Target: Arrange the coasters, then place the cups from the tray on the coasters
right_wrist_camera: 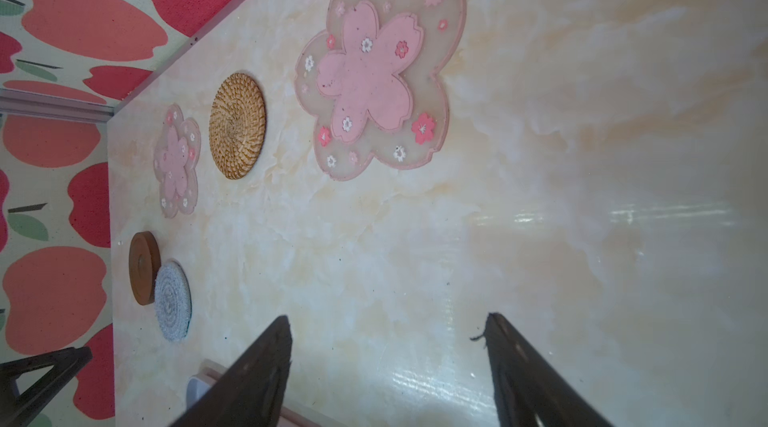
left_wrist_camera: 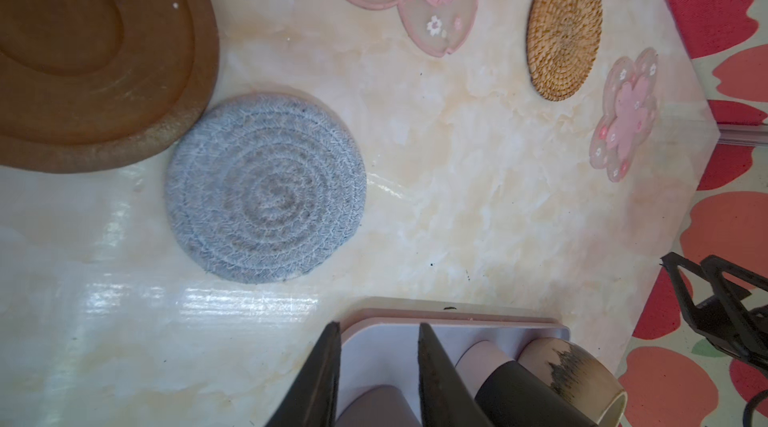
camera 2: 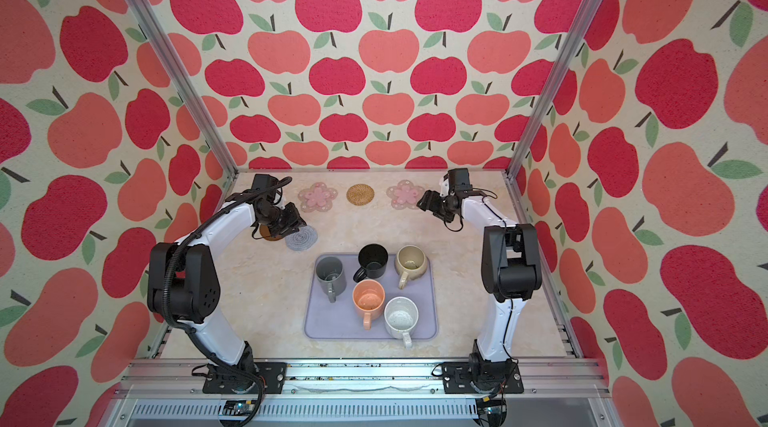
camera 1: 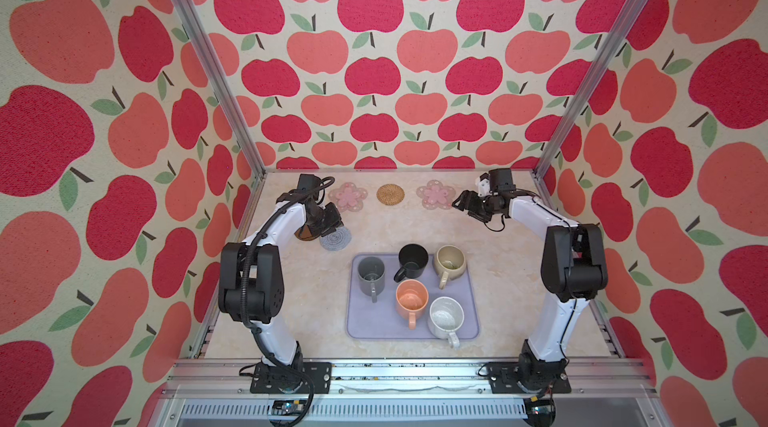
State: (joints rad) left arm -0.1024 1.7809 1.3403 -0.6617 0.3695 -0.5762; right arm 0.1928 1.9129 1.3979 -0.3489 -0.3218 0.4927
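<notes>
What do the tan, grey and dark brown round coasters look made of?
Tan coaster: woven rattan or cane, matte, coiled strands show. Grey coaster: soft yarn or rope, fuzzy spiral rings. Dark brown coaster: likely wood, smooth, stepped recess; possibly moulded composite.

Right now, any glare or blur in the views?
Left wrist view: glare streaks on the table beside the grey coaster; brown disc and left fingers soft. Right wrist view: table glare, right fingers soft, near flower coaster sharp. Both top views: even light, no glare.

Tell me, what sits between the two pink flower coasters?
The tan woven rattan coaster lies there, with bare table on either side; both top views show it.
</notes>
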